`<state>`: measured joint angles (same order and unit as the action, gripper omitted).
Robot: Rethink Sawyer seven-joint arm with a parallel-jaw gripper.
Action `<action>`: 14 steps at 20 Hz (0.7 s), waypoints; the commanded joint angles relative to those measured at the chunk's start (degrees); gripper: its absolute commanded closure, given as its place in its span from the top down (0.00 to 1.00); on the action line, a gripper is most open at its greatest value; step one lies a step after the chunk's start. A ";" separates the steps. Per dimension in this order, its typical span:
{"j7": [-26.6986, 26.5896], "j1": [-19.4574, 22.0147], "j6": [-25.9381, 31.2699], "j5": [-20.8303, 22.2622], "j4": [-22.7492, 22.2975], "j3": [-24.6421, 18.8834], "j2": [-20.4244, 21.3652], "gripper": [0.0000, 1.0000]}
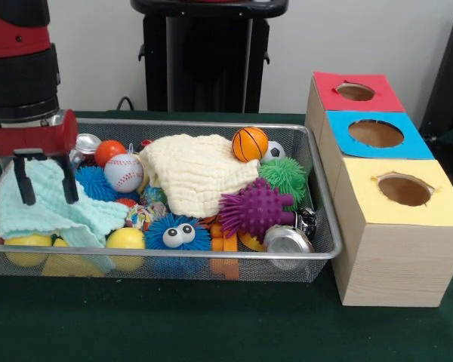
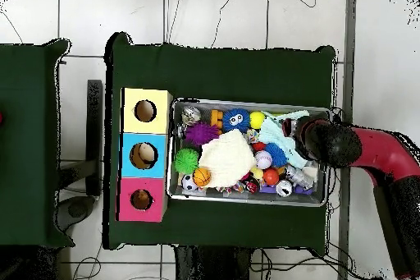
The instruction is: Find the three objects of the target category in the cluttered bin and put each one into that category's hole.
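Observation:
The bin (image 1: 211,257) is a wire mesh basket full of toys and cloths; it also shows in the overhead view (image 2: 246,202). My gripper (image 1: 50,197) hangs over the bin's left end, fingers (image 1: 24,185) spread open and empty, tips just above a pale teal cloth (image 1: 57,215). In the overhead view my wrist (image 2: 316,140) covers the gripper at the bin's right end. The red-faced hole (image 1: 355,92) is in the farthest box right of the bin, bottom box in the overhead view (image 2: 141,199). Nothing is in the gripper.
The bin holds a cream cloth (image 1: 196,173), baseball (image 1: 123,173), small basketball (image 1: 250,143), soccer ball (image 1: 273,151), purple (image 1: 257,207) and green (image 1: 283,177) spiky balls, a blue fuzzy ball with eyes (image 1: 177,232), yellow balls (image 1: 124,240) and a tin (image 1: 285,240). Blue (image 1: 376,133) and yellow (image 1: 404,190) holes adjoin.

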<state>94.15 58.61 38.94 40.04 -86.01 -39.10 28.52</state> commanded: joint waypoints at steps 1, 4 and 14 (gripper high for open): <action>-14.77 0.54 -1.09 7.49 0.74 2.09 -4.46 1.00; -12.62 0.14 -1.96 9.32 -0.41 3.15 -4.60 1.00; 3.30 -5.13 -1.34 9.27 -5.85 11.71 -5.34 1.00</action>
<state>94.15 56.31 38.87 46.42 -86.26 -33.63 25.84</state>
